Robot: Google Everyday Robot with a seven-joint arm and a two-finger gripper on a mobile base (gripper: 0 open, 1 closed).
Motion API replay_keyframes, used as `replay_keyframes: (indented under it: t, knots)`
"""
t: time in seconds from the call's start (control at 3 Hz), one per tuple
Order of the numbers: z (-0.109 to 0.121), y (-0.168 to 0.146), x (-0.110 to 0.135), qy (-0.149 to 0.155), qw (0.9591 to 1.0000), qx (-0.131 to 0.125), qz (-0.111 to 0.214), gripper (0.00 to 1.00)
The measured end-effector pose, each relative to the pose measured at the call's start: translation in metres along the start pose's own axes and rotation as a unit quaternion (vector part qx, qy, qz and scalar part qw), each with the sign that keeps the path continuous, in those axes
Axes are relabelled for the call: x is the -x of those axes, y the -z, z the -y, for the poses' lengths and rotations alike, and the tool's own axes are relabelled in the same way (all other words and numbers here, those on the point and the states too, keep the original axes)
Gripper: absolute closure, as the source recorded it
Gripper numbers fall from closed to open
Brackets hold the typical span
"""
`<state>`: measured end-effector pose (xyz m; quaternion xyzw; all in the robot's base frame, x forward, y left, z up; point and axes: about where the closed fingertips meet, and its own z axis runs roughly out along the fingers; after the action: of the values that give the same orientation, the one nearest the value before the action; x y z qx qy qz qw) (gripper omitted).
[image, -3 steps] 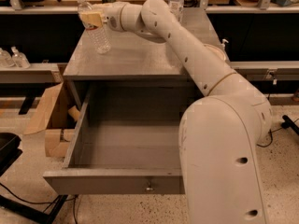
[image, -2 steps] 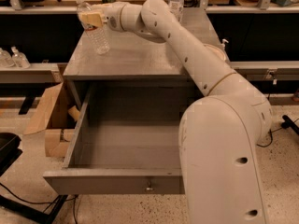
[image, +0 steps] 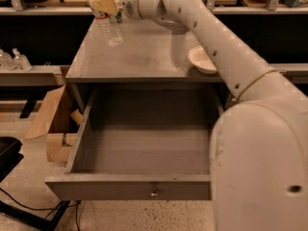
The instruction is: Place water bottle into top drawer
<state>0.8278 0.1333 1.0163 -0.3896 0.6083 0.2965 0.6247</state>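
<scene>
Drawer: pulled open toward the camera, knob centred on its front panel.
Box: cardboard, on the floor left of the drawer.
Table: grey top, above the drawer.
Bowl: white, at the table's right edge, partly behind the arm.
Gripper: over the table's far left, clamped on the bottle's upper part.
Bottle: clear, tilted, base apparently just off the tabletop; outside the drawer.
</scene>
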Motion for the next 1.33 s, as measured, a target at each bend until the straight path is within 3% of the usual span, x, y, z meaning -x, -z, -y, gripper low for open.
replay_keyframes:
  t: [0.33,0.67,1.0,1.33]
  knots:
    - [-0.015,0.065,0.057,0.009,0.9988,-0.033,0.034,1.0]
    - [-0.049,0.136,0.106,-0.001,0.9909,-0.105,0.084,1.0]
    - [-0.073,0.164,0.067,-0.026,0.9863,-0.148,0.068,1.0]
    - [-0.125,0.18,-0.006,-0.059,0.9895,-0.129,0.028,1.0]
